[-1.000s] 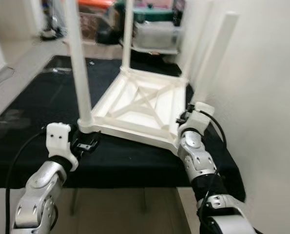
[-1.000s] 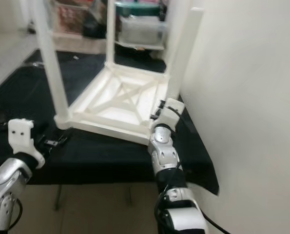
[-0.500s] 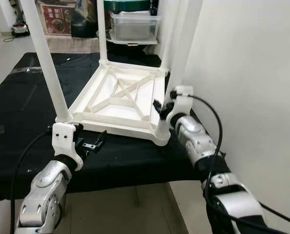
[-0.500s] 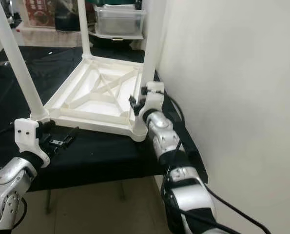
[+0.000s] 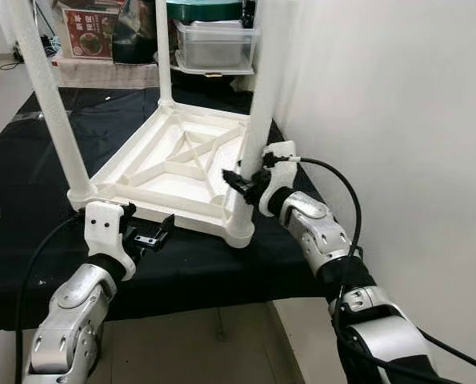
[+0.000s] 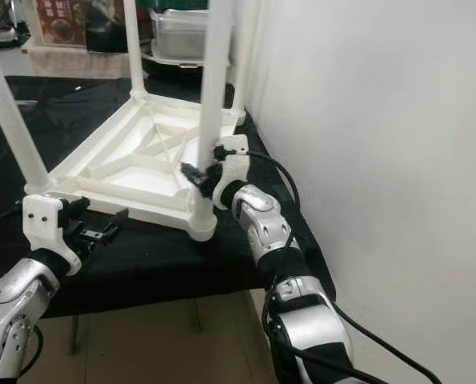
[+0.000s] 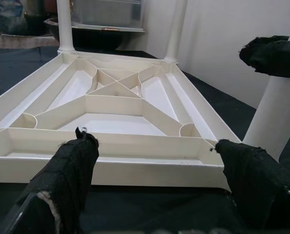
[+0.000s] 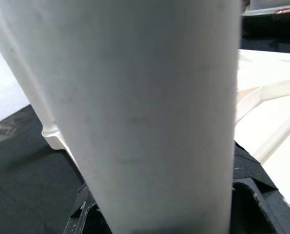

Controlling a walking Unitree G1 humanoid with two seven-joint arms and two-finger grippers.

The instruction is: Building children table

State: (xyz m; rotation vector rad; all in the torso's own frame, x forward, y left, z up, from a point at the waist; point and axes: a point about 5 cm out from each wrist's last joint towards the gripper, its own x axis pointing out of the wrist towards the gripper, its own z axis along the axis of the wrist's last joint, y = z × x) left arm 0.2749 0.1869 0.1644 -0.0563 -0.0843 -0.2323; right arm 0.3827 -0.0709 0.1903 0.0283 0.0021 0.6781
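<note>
- White plastic children's table lies upside down on a black-covered table, leg tops cut off.
- Right tool pinches the near leg, fingertips partly hidden.
- Left tool, spread, hovers just beside the frame.

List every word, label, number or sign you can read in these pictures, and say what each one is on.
Nothing here can be read.
Red box on the floor at the back: it carries print, too small and blurred to read.
White table, upside down on the black cloth: no lettering to be seen.
Left gripper and right gripper: no markings to be seen.
</note>
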